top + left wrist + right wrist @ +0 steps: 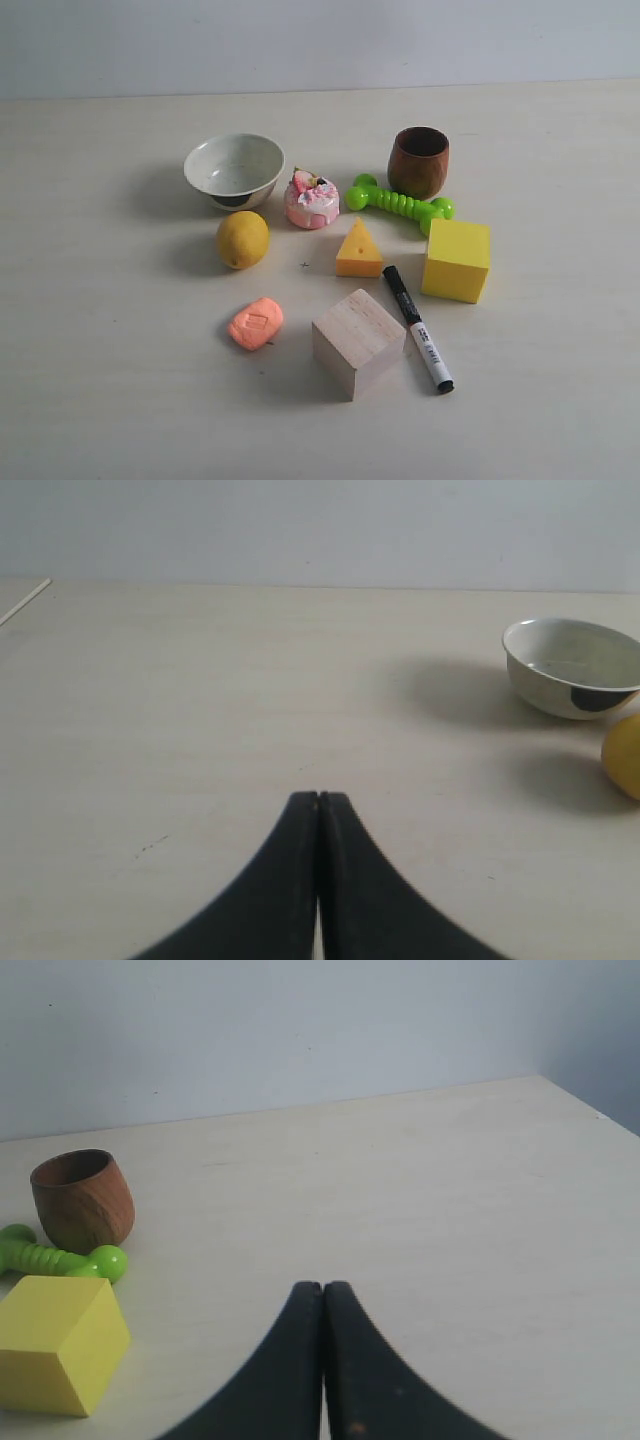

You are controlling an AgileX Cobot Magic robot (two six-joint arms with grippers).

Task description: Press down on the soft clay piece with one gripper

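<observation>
The soft clay piece (256, 324) is a small salmon-orange flattened lump with a rectangular dent, lying on the table in front of the lemon (243, 239) in the exterior view. Neither arm shows in the exterior view. My left gripper (318, 798) is shut with nothing in it, well above bare table; the clay is out of its view. My right gripper (322, 1286) is also shut and empty, off to the side of the yellow cube (58, 1343); the clay is out of this view too.
Around the clay stand a wooden cube (357, 342), a marker (418, 328), a cheese wedge (358, 250), a pink cake toy (311, 200), a white bowl (234, 168), a green dumbbell toy (398, 203) and a brown wooden cup (419, 161).
</observation>
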